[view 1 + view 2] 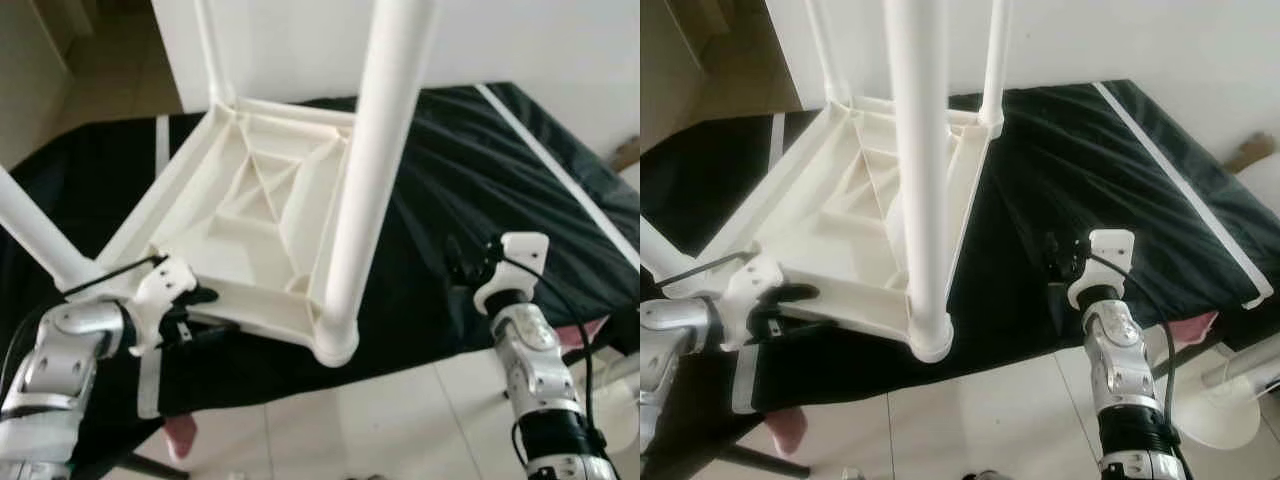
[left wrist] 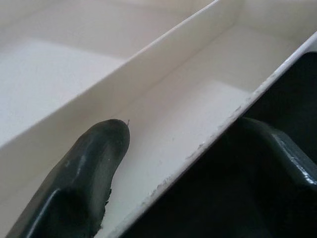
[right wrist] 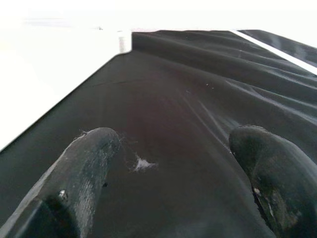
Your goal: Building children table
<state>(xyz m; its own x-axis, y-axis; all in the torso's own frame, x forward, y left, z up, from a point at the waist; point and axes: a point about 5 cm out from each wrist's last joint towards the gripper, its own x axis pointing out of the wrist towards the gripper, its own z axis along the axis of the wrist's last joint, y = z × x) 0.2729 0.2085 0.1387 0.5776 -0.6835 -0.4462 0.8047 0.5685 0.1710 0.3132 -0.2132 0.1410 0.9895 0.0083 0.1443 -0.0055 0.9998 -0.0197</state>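
The left gripper (image 1: 200, 300) sits at the near edge of the upturned white table (image 1: 255, 215), its black fingers open on either side of the table's rim. In the left wrist view one finger (image 2: 89, 168) lies inside the pale channel under the rim, touching the inner wall, and the other finger (image 2: 277, 163) is on the outer, dark side of that rim. The left arm (image 1: 65, 365) comes in from the lower left, bent at the elbow, with the wrist turned inward toward the table.

The table lies upside down on a black cloth (image 1: 480, 170) that has white stripes along its edges. Its ribbed underside faces up and its legs point upward. The nearest leg (image 1: 365, 180) rises from the near corner, steep and close to the camera. Another leg (image 1: 35, 235) juts out at the left, beside the left wrist, and more legs stand at the far corners.

The right gripper (image 1: 1055, 262) hovers over the cloth, to the right of the table and apart from it. Its fingers (image 3: 84, 168) are spread with nothing between them. The right arm (image 1: 1120, 370) reaches up from the lower right, nearly straight, the wrist pointing toward the table.

A tiled floor (image 1: 400, 420) shows below the cloth's near edge.
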